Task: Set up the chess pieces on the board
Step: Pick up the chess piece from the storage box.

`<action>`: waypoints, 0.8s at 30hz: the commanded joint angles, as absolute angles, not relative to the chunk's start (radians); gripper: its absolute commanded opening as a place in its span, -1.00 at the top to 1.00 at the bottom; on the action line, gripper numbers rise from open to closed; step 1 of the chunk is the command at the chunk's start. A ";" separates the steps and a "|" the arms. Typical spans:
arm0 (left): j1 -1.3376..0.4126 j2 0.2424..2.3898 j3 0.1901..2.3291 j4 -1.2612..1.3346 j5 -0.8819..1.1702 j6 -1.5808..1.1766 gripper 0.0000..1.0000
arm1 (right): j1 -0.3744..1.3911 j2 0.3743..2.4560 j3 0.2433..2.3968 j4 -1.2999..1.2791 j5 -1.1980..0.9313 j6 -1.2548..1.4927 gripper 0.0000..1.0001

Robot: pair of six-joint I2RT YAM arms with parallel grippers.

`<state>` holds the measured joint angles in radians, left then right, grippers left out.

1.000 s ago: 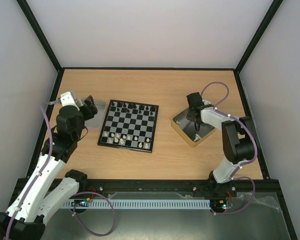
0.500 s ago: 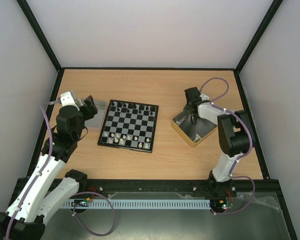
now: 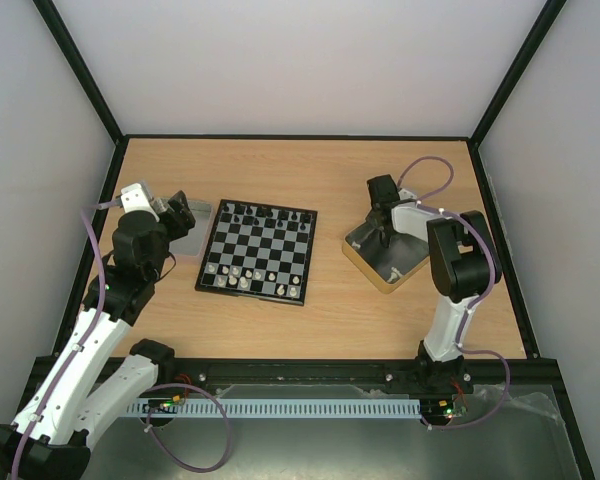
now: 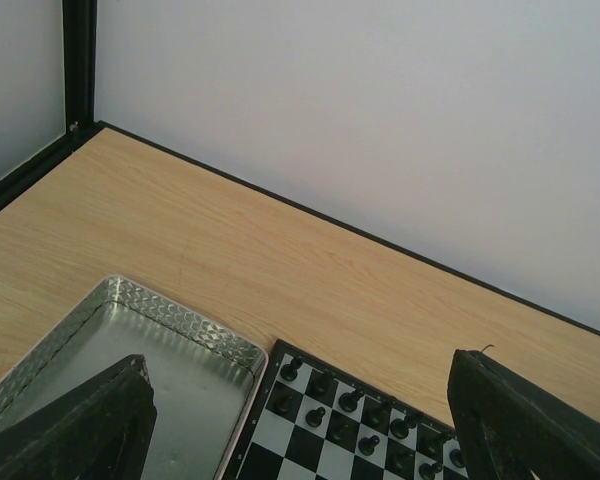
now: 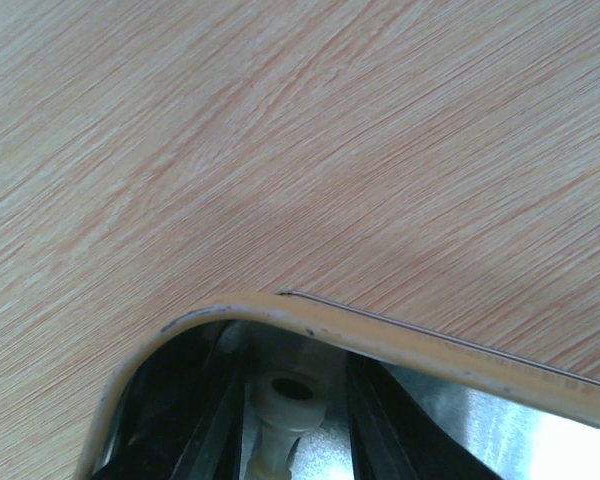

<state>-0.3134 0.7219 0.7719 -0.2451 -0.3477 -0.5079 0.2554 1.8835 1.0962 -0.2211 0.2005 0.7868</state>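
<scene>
The board (image 3: 257,253) lies left of centre, with black pieces along its far rows and several cream chess pieces (image 3: 238,272) on its near rows. My right gripper (image 3: 385,233) reaches down into the far-left corner of the gold-sided tin (image 3: 372,272). In the right wrist view a cream chess piece (image 5: 286,396) lies on the tin floor between the fingers (image 5: 195,420) of my right gripper (image 5: 290,425). The jaws stand close on either side of it, with a thin gap on the right. My left gripper (image 3: 180,214) hangs open and empty above the grey tray (image 4: 185,335).
The board's far-left corner (image 4: 280,440) with black pieces (image 4: 352,400) shows beside the tray in the left wrist view. The tin's cream rim (image 5: 400,335) crosses the right wrist view. Black frame posts and white walls enclose the table.
My right gripper moved left to the tin's far-left corner, and its jaws narrowed round the cream piece. The left arm has not moved.
</scene>
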 commanded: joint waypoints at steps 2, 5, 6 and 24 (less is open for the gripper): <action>-0.307 0.725 0.765 -0.219 -0.347 -0.506 -0.63 | 0.247 1.898 1.111 -0.208 0.223 0.803 0.48; -0.307 0.725 0.764 -0.218 -0.346 -0.504 -0.63 | 0.241 1.903 1.109 -0.207 0.220 0.801 0.53; -0.307 0.724 0.765 -0.219 -0.346 -0.504 -0.63 | 0.236 1.904 1.107 -0.206 0.216 0.802 0.54; -0.308 0.734 0.754 -0.178 -0.235 -0.475 -0.64 | 0.221 1.775 1.021 -0.164 0.142 0.847 0.72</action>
